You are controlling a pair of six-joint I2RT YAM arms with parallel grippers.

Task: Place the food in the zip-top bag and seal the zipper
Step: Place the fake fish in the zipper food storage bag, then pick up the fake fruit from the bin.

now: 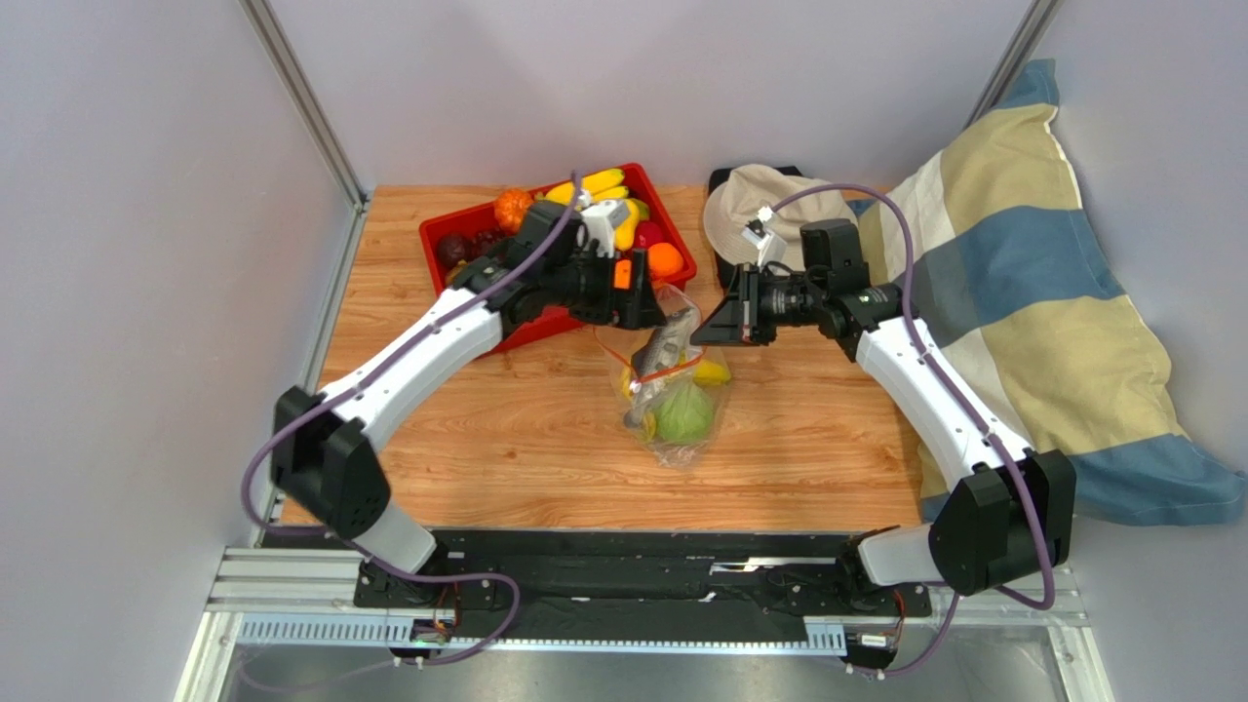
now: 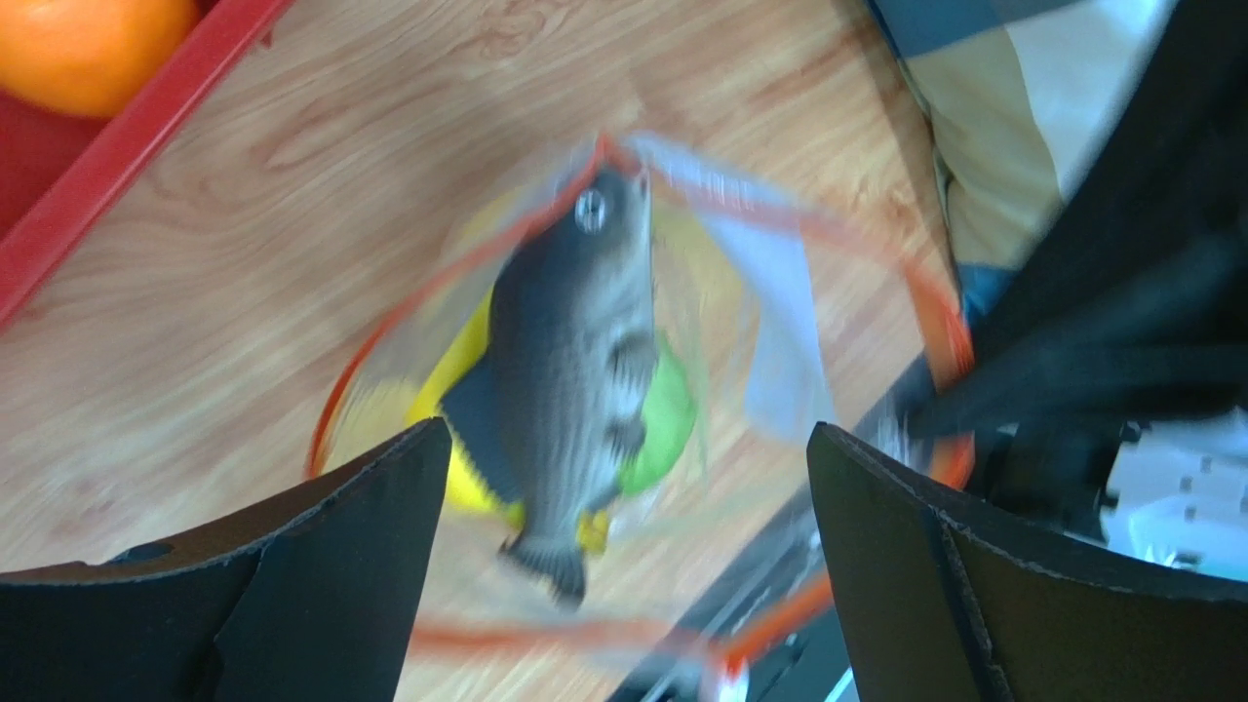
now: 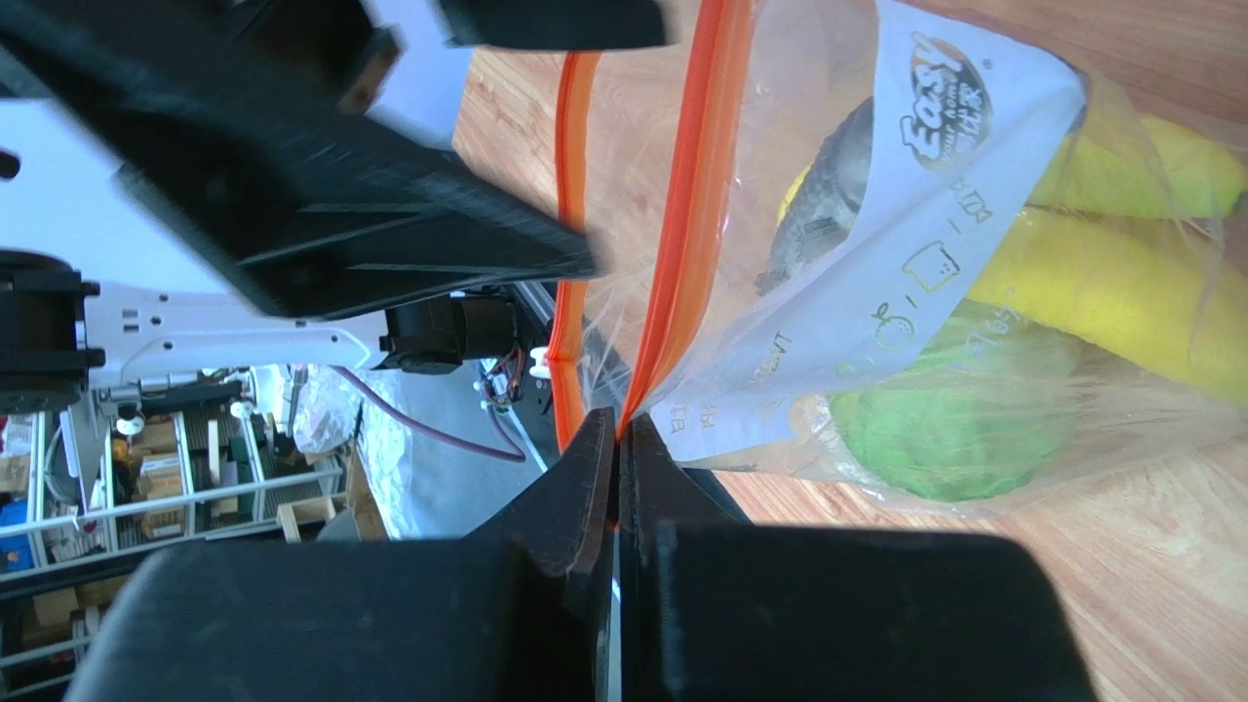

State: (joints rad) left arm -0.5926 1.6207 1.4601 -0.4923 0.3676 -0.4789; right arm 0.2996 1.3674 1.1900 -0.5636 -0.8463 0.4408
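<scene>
The zip-top bag point(image 1: 677, 398) lies mid-table with its mouth lifted. My right gripper point(image 3: 618, 424) is shut on the orange-red zipper point(image 3: 689, 220) edge and holds that side up. Through the plastic show a green ball point(image 3: 938, 424), yellow bananas point(image 3: 1113, 293) and the white label point(image 3: 908, 220). My left gripper point(image 2: 627, 439) hangs open right above the mouth, holding nothing. The grey fish point(image 2: 572, 366) is blurred, head-up in the bag's mouth point(image 2: 938, 322), lying over the yellow and green food. In the top view the fish point(image 1: 662, 348) lies inside the bag.
A red tray point(image 1: 440, 234) at the back left holds more food, among it an orange point(image 1: 665, 261) and bananas point(image 1: 601, 186). A beige cap point(image 1: 747, 205) lies behind the right gripper point(image 1: 714, 325). A striped pillow point(image 1: 1026, 293) covers the table's right side.
</scene>
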